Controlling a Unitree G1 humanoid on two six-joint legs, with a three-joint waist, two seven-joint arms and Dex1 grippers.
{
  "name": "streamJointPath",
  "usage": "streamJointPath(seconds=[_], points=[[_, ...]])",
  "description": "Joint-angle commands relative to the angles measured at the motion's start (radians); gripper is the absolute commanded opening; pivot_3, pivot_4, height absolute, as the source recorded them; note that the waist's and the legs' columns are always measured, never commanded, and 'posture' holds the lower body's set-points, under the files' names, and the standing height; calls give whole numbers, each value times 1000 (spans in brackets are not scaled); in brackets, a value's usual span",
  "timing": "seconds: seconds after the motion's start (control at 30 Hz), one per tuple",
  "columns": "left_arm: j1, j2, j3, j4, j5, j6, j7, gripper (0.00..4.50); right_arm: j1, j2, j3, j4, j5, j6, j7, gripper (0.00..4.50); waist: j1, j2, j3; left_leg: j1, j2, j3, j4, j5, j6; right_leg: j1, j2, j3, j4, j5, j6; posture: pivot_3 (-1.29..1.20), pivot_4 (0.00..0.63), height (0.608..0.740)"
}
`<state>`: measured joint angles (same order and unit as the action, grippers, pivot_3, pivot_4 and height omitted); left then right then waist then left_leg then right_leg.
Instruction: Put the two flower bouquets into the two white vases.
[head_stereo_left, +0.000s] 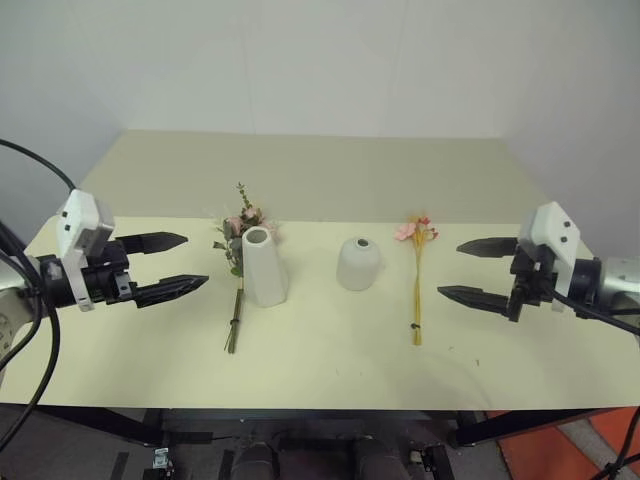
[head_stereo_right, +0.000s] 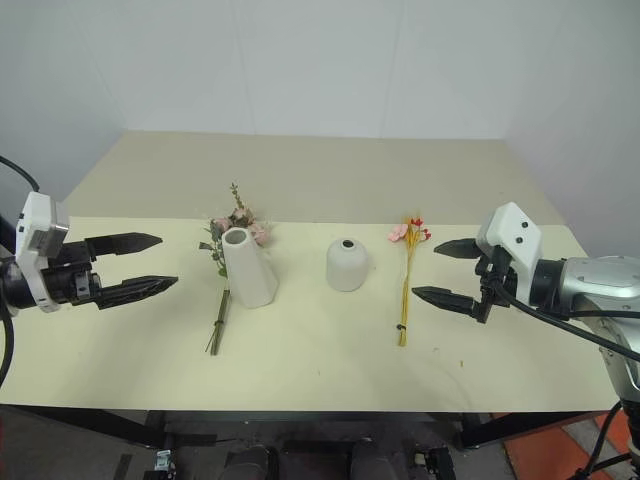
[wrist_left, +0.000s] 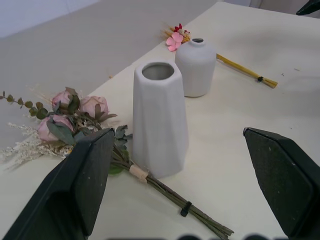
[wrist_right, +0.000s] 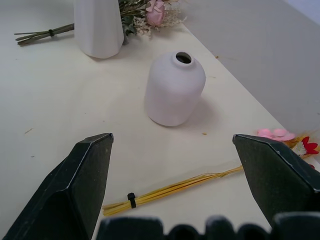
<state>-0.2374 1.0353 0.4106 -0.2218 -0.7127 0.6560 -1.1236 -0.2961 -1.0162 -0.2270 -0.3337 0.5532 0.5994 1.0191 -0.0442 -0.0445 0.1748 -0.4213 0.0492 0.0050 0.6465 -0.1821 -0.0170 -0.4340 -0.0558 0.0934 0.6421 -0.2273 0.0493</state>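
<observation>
A: Starting from the left, what do you see?

B: The left gripper (head_stereo_left: 185, 265) hangs above the table (head_stereo_left: 330, 370), its two fingers spread wide, with nothing between them. Just beside it lies the rose bouquet (head_stereo_left: 238, 262), flat on the table, stems toward the near edge.

A: And the vases?

B: The tall vase (head_stereo_left: 263, 266) stands upright, touching or almost touching the rose bouquet on its right side. The short round vase (head_stereo_left: 358, 264) stands near it, in the middle, apart from both bouquets.

A: What is further right?

B: The yellow bouquet (head_stereo_left: 417, 280) lies flat, blossoms toward the wall. The right gripper (head_stereo_left: 462, 269) is beside it, fingers also spread, holding nothing.
</observation>
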Motion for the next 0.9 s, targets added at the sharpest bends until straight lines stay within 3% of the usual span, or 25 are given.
streamJointPath(seconds=[0.03, 0.27, 0.4, 0.5, 0.6, 0.8, 0.9], points=[[-35, 34, -11, -7, 6, 18, 12, 4481, -23, 5, -15, -12, -1, -11, -14, 4500, 0, 0, 0, 0, 0, 0, 0, 0, 0, 0, 0, 0, 0, 0, 0, 0, 150, 740], [-128, 67, -147, 12, 67, 114, 88, 4481, -60, 18, 10, -19, 5, -15, -17, 4500, 1, 0, 0, 0, 0, 0, 0, 0, 0, 0, 0, 0, 0, 1, 3, 0, 150, 740], [-148, 41, -155, 16, 66, 59, 57, 4481, -83, 15, 23, -7, 0, 5, -26, 4500, 0, 0, 0, 0, 0, 0, 0, 0, 0, 0, 0, 0, 0, 2, 3, 0, 150, 740], [-163, 20, -140, 26, 52, 25, 34, 4481, -140, -9, 89, 6, -10, 156, -82, 4500, -2, 0, 0, 0, 0, 0, 0, 0, 0, -1, 0, 0, 0, 2, 4, 0, 150, 740], [-208, 5, -155, 43, 41, -11, -15, 4481, -308, 20, 185, 55, 21, 455, -176, 4500, -5, 0, 0, -1, 0, 0, 0, 0, 0, -2, 0, 0, 1, 2, 3, 0, 150, 740], [-350, -28, -220, 108, 58, -61, -94, 4481, -695, 209, 368, 407, -93, 888, -375, 4500, -4, 0, 0, -1, 0, 0, 0, 0, 0, -2, 1, 1, 1, 4, 0, 0, 150, 740], [-364, -33, -239, 115, 62, -75, -128, 4481, -805, 281, 444, 593, -165, 933, -433, 4500, -3, 0, 0, -3, 0, 0, 0, 0, 0, -4, 1, 2, 1, 8, -2, 0, 150, 740]])
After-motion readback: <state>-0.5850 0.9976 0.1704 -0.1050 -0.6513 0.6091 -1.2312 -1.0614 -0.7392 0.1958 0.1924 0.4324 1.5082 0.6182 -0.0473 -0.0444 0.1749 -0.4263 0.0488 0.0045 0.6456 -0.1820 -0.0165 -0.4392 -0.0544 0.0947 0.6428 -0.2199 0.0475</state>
